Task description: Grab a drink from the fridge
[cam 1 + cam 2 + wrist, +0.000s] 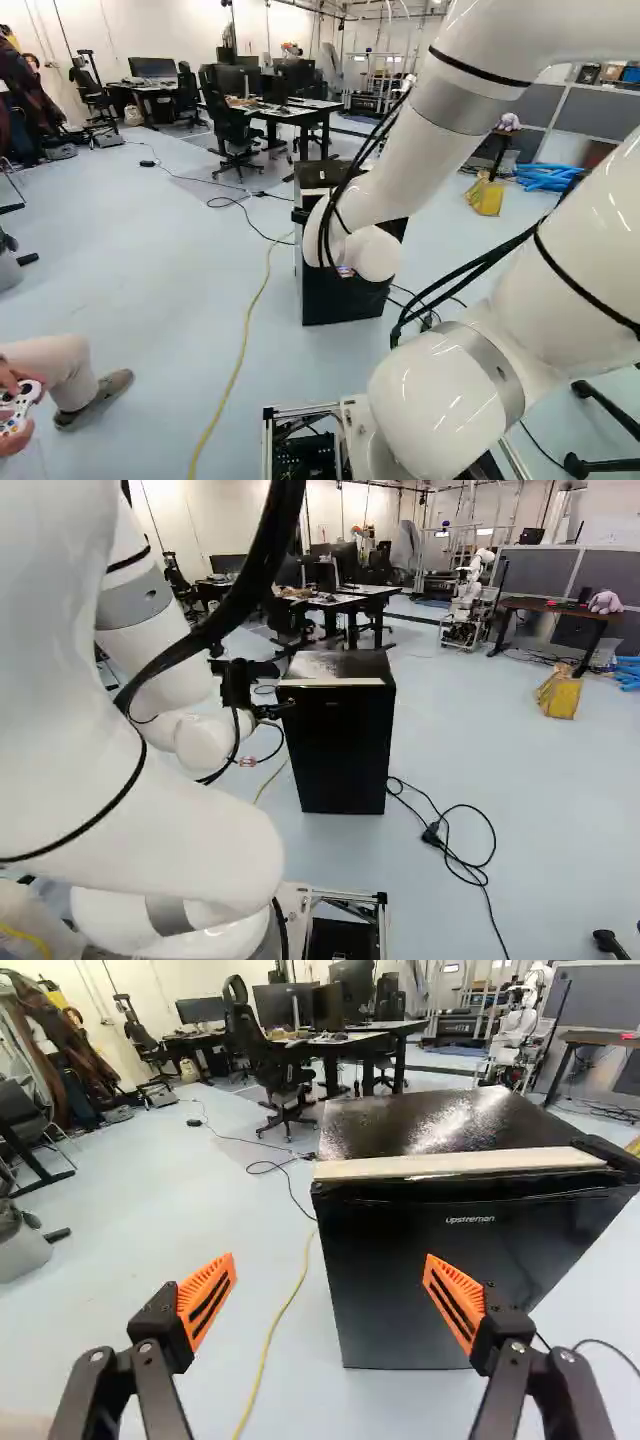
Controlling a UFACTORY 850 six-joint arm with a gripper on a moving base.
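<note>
A small black fridge (pixel 338 745) stands on the floor ahead, its door closed. My gripper (pixel 262 708) is at the fridge's upper front edge on its left side in the right base view; in the left base view the arm covers much of the fridge (pixel 345 303). Seen from the wrist, the gripper (pixel 330 1295) has its orange-padded fingers spread wide with nothing gripped. One finger is in front of the fridge door (pixel 400 1290), the other over the floor beside it. Whether a finger touches the door cannot be told. No drink is in view.
A black cable (pixel 468 865) lies on the floor beside the fridge, and a yellow cable (pixel 240 360) runs along its other side. Desks (pixel 290 112) and chairs stand behind. Another robot (pixel 468 600) is at the back. A yellow bag (pixel 560 693) sits farther off.
</note>
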